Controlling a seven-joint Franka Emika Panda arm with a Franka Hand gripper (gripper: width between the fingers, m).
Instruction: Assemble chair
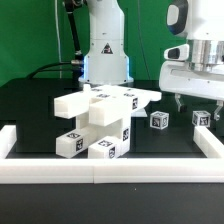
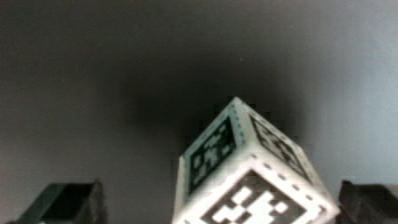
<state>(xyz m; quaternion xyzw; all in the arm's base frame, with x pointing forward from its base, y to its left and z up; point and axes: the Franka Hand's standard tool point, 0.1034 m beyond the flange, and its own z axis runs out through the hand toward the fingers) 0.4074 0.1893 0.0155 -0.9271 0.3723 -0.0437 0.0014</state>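
Observation:
My gripper (image 1: 193, 100) hangs at the exterior view's right, just above a small white tagged block (image 1: 203, 118) on the black table. In the wrist view the same block (image 2: 249, 170) sits flat on the table between my two dark fingertips (image 2: 71, 200), with a gap on each side. The gripper (image 2: 217, 208) is open and holds nothing. A second small tagged block (image 1: 158, 120) sits a little toward the exterior view's left of it. A heap of larger white chair parts (image 1: 100, 120), bars and flat pieces with tags, lies in the middle of the table.
A low white rail (image 1: 110, 167) runs along the front edge, with white side rails at the exterior view's left (image 1: 6, 140) and right (image 1: 212, 140). The arm's white base (image 1: 105, 45) stands behind the heap.

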